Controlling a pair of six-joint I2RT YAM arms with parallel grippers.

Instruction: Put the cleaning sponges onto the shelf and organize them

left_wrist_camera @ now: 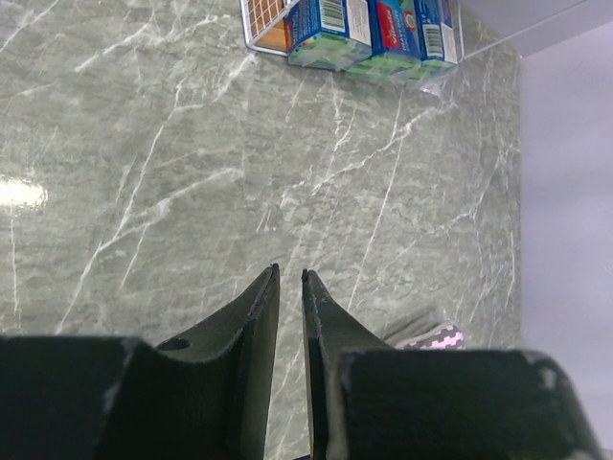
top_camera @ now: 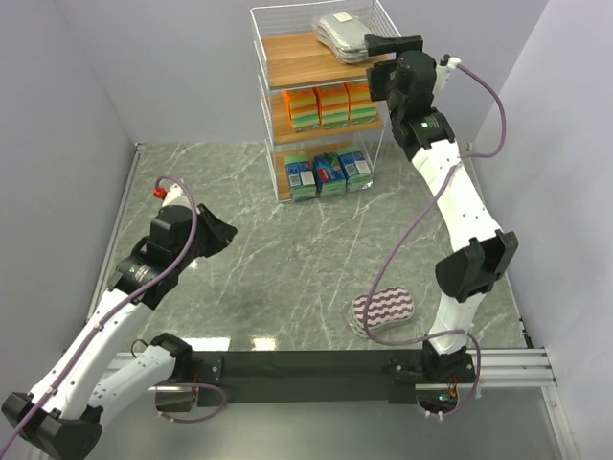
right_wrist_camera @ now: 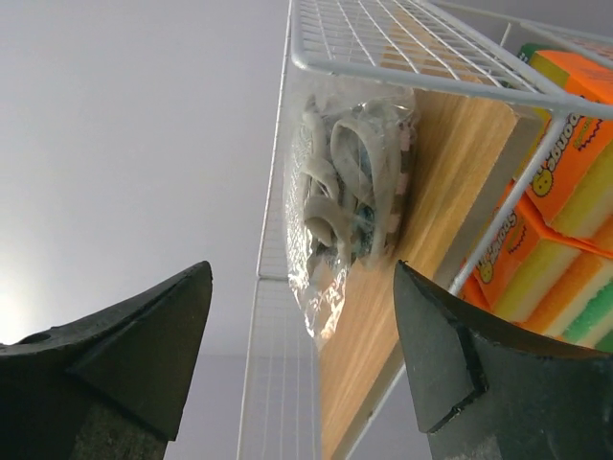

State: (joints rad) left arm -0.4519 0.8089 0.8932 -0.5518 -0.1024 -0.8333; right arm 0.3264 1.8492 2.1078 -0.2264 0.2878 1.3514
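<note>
The white wire shelf (top_camera: 263,91) stands at the back. Its top tier holds the silvery-grey pack (top_camera: 342,36) in clear wrap, also seen in the right wrist view (right_wrist_camera: 350,196). The middle tier holds three orange-yellow packs (top_camera: 332,103). The bottom tier holds three blue-green packs (top_camera: 328,173), also in the left wrist view (left_wrist_camera: 372,29). The purple-white striped oval pack (top_camera: 383,310) lies on the table near the right arm's base. My right gripper (right_wrist_camera: 302,278) is open and empty, just in front of the silvery pack at the top tier. My left gripper (left_wrist_camera: 289,276) is slightly open and empty above the table.
The table is grey-green marble (top_camera: 287,259) with grey walls on the left, back and right. A black rail (top_camera: 306,364) runs along the near edge between the arm bases.
</note>
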